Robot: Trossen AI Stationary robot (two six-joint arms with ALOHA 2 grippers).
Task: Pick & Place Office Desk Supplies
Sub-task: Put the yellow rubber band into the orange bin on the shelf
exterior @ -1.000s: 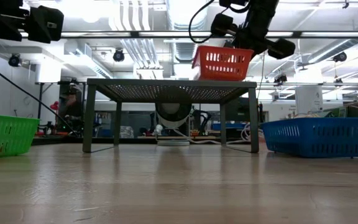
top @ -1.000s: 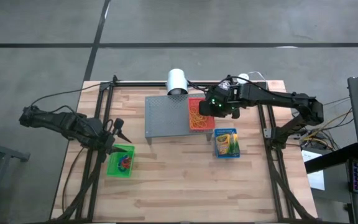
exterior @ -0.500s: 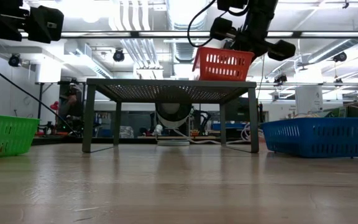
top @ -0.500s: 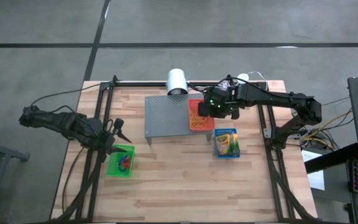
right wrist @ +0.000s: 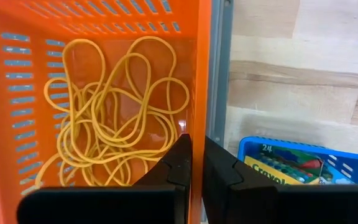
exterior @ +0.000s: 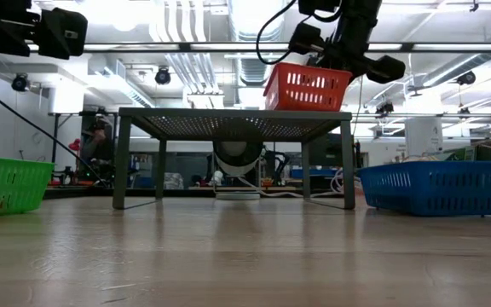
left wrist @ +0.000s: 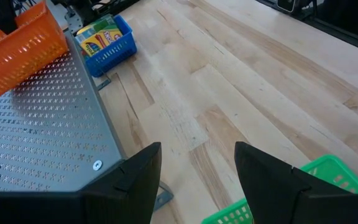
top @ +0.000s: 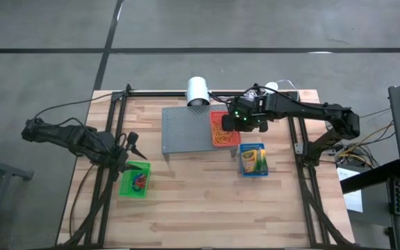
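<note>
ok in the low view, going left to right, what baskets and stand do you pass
green basket → grey stand → red basket on the stand's right end, right gripper at its rim → blue basket

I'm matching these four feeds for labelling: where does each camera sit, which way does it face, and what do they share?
High: overhead, straight down on table; both arms, left gripper.
Low: table height, level across; red basket on grey stand, right arm above.
Left wrist: past its open fingers toward stand, green basket.
Right wrist: right gripper shut on the red basket's rim; rubber bands, crayon box.
All four show the red basket.
</note>
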